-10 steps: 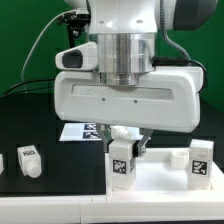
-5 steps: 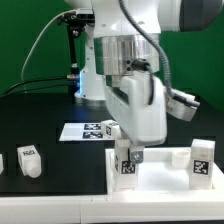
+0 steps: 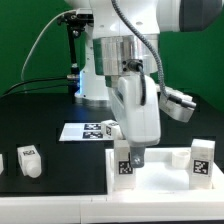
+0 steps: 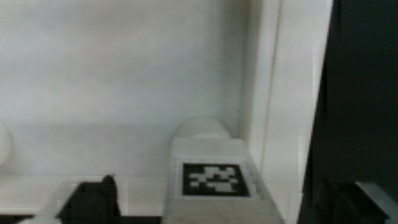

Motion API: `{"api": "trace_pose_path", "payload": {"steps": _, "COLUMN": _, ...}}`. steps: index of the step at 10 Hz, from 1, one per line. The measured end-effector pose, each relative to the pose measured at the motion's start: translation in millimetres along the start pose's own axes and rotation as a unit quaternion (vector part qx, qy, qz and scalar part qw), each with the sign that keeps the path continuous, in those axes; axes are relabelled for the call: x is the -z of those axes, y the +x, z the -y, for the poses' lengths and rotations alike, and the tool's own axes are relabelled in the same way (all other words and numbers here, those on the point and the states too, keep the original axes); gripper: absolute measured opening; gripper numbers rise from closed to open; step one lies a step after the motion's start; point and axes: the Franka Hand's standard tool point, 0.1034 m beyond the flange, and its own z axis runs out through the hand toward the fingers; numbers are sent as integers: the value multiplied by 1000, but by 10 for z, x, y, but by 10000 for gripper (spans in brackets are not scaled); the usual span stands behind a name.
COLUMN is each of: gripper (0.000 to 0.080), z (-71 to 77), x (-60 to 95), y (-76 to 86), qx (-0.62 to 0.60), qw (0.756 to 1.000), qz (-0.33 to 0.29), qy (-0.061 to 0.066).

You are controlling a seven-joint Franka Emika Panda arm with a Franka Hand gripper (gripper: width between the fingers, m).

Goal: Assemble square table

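Note:
The square table top (image 3: 165,183) is a flat white slab at the front of the exterior view; it also shows in the wrist view (image 4: 125,90). A short white leg with a tag (image 3: 125,168) stands upright near the top's left corner; it also shows in the wrist view (image 4: 215,175). My gripper (image 3: 129,158) is down over this leg with a finger on either side. In the wrist view the gripper (image 4: 231,203) is open, and its dark left finger (image 4: 98,200) stands apart from the leg. A second tagged leg (image 3: 201,161) stands at the top's right side.
A loose tagged leg (image 3: 29,161) lies on the black table at the exterior view's left, with another (image 3: 2,162) at the edge. The marker board (image 3: 88,131) lies behind the top. A green wall and cables stand at the back.
The gripper has turned about an eighth of a turn around its vertical axis over the leg since a second ago, with a small further turn in the last half second. The leg stays in place.

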Motion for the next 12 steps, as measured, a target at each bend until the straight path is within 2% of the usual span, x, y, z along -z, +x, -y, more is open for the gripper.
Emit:
{"api": "trace_pose_path", "payload": {"steps": 2, "gripper": 643, "z": -11, "x": 0, "y": -9, "qx": 190, "qw": 982, "qz": -1, "qy": -4}}
{"api": "trace_pose_path", "payload": {"steps": 5, "gripper": 649, "z": -18, "x": -12, "y": 1, "qx": 243, "qw": 970, "qz": -2, "qy": -5}}
{"api": "trace_pose_path", "payload": {"steps": 6, "gripper": 649, "z": -15, "x": -8, "y": 10, "qx": 295, "qw": 955, "qz": -3, "qy": -6}}
{"api": "trace_pose_path", "payload": {"steps": 7, "gripper": 649, "z": 34, "x": 27, "y": 44, "qx": 421, "qw": 907, "qz": -11, "qy": -10}}
{"api": "trace_pose_path", "payload": {"steps": 8, "gripper": 649, "z": 47, "x": 25, "y": 30, "qx": 443, "qw": 897, "qz": -12, "qy": -9}}
{"api": "trace_pose_path", "payload": {"steps": 9, "gripper": 649, "z": 42, "x": 18, "y": 31, "qx": 423, "qw": 906, "qz": -12, "qy": -10}}
{"api": "trace_pose_path", "payload": {"steps": 11, "gripper": 397, "z": 36, "x": 17, "y": 43, "qx": 417, "qw": 909, "qz": -12, "qy": -10}}
{"api": "trace_pose_path", "payload": {"steps": 12, "gripper": 397, "z": 10, "x": 15, "y": 82, "qx": 380, "qw": 925, "qz": -14, "qy": -13}}
